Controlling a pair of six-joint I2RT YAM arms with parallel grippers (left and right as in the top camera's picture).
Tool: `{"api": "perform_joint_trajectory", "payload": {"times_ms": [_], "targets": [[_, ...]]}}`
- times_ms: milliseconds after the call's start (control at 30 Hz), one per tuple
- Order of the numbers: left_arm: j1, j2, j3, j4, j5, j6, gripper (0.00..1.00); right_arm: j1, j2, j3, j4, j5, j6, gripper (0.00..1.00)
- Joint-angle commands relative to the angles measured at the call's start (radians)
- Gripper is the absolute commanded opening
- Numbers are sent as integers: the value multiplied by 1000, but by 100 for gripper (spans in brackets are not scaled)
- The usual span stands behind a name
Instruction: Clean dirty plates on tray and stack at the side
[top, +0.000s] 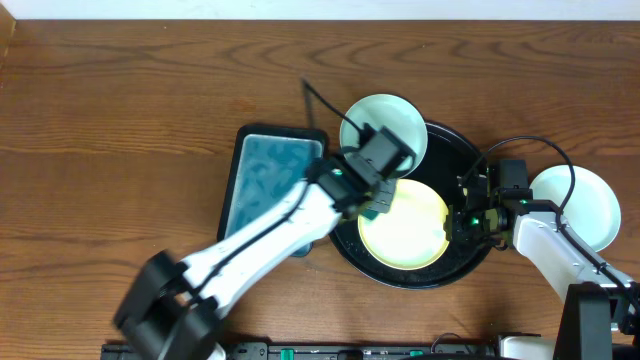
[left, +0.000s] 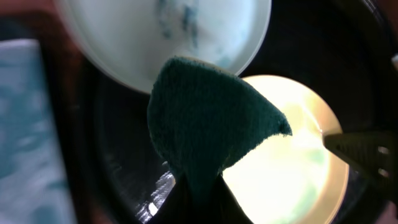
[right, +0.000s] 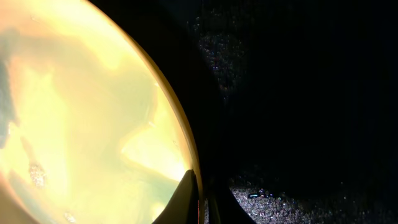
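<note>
Left fingers (left: 186, 210) clamped on green cloth (left: 211, 118); right fingers (right: 185, 198) pinching yellow plate (right: 74, 112) rim. Move the cloth above the plate, holding rim steady on tray (right: 311, 93).

Even room light, crisp from overhead except the motion-blurred left arm. Both wrist views are soft; the yellow plate (right: 81, 112) glares, the tray (right: 298, 93) nearly black.
</note>
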Motion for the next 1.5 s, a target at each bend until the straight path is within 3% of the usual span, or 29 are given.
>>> {"api": "perform_joint_trajectory", "payload": {"times_ms": [0,300,500,567,833,1100,1467], "targets": [[87,-73,1,-67,-2,29,7,11,3,-13,7,19,7,8],[293,-73,-48,-175,-3,123,8,13,3,-13,29,7,8,15],[364,-48,-134,-157,-3,122,8,40,3,-14,29,8,8,7],[373,-37,-156,-145,-3,122,8,47,3,-15,29,8,7,1],[377,-34,-262,-58,-3,122,8,53,3,-19,23,6,8,1],[377,-34,-271,-53,-3,122,7,41,-27,-15,48,-206,-53,1],[377,-34,-271,-48,-2,122,7,41,-231,-14,47,-29,-26,1]]}}
